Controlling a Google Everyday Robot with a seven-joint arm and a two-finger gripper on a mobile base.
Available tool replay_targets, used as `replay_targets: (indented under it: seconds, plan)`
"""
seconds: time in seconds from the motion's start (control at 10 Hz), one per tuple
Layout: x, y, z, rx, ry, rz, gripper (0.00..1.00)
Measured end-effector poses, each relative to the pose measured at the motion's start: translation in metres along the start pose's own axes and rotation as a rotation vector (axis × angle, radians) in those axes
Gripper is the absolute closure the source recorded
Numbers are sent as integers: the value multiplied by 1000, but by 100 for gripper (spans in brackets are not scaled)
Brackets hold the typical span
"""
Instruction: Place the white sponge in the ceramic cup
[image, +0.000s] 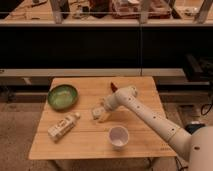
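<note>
The white sponge (96, 113) lies on the wooden table (145, 85) near its middle, a small off-white block. My gripper (102, 113) is down at the sponge, right against its right side, at the end of the white arm (145, 115) that reaches in from the lower right. The ceramic cup (119, 137) stands upright and empty near the table's front edge, a short way in front and to the right of the gripper.
A green bowl (63, 96) sits at the table's back left. A white-and-tan bottle (63, 126) lies on its side at the front left. A small red object (113, 85) shows just behind the arm. Dark shelving runs behind the table.
</note>
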Motion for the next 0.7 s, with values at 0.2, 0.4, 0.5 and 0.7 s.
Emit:
replay_targets:
  seconds: [0.2, 0.4, 0.5, 0.7]
  plan:
    - [2, 6, -11, 2, 36, 15, 68]
    - [2, 9, -27, -9, 51, 11, 81]
    - [0, 8, -48, -23, 58, -1, 83]
    - [-3, 1, -81, -32, 68, -16, 83]
